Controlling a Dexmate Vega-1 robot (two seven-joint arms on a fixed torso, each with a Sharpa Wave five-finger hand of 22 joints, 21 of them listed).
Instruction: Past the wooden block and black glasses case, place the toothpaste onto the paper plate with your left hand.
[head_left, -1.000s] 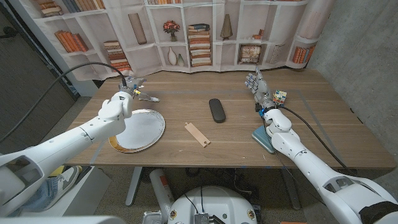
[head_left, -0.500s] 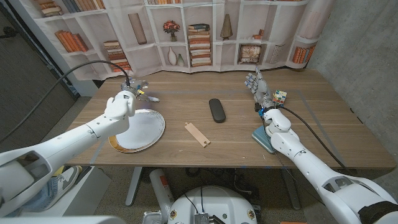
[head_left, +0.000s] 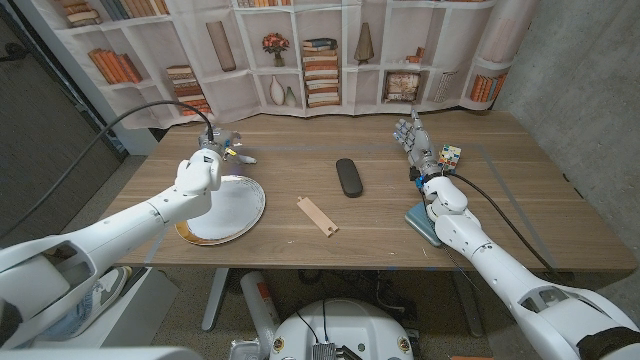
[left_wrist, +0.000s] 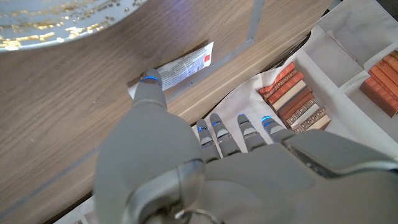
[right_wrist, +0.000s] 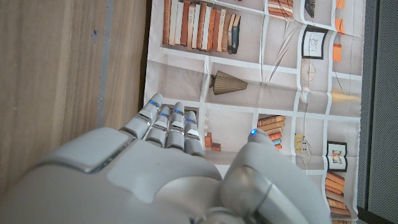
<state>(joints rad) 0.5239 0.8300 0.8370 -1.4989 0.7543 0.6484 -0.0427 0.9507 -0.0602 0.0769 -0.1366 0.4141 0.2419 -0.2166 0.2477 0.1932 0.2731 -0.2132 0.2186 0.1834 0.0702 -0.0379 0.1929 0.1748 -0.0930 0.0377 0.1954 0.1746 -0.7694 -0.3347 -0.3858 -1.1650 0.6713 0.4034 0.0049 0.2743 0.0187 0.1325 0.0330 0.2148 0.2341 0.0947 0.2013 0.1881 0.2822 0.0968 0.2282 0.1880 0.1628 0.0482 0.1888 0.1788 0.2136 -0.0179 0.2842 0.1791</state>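
Note:
The toothpaste, a white tube with red print, lies on the table just beyond the paper plate. My left hand hovers just beyond the plate's far rim, right beside the tube, fingers apart and holding nothing. In the left wrist view the thumb's tip sits at the near end of the toothpaste, with the speckled plate close by. The black glasses case and the wooden block lie mid-table. My right hand stands upright and open at the right.
A colourful cube sits at the far right, and a teal flat object lies under my right forearm. A bookshelf-print backdrop hangs behind the table's far edge, close behind the toothpaste.
My left hand has moved down a little. The tube has stayed put. My right arm has not moved.

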